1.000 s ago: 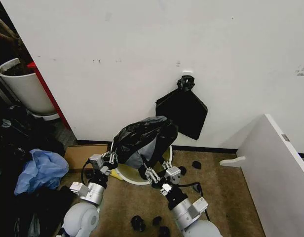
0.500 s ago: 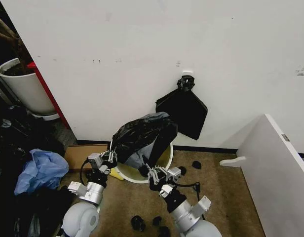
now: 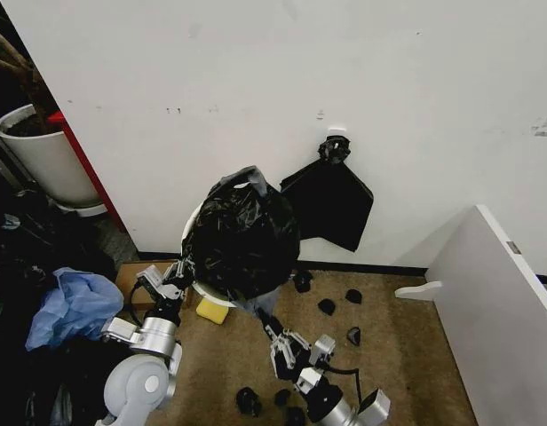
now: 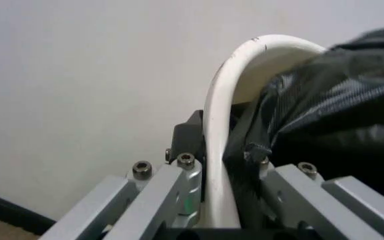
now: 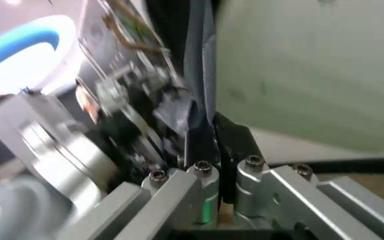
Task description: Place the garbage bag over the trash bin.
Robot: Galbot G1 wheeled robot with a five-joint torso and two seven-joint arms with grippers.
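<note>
Left hand (image 4: 212, 200) clamps trash bin (image 4: 222, 125) rim w/ garbage bag (image 3: 242, 235); right hand (image 5: 217, 165) pinches bag strip, held low.

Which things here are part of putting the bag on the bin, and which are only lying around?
Part of the job:
- garbage bag, draped over the bin
- trash bin, rim clamped by the left gripper
- right gripper, shut on a strip of the bag

Lying about:
- planter pot
- blue cloth
- black bundle on the wall
- small black scraps
</note>
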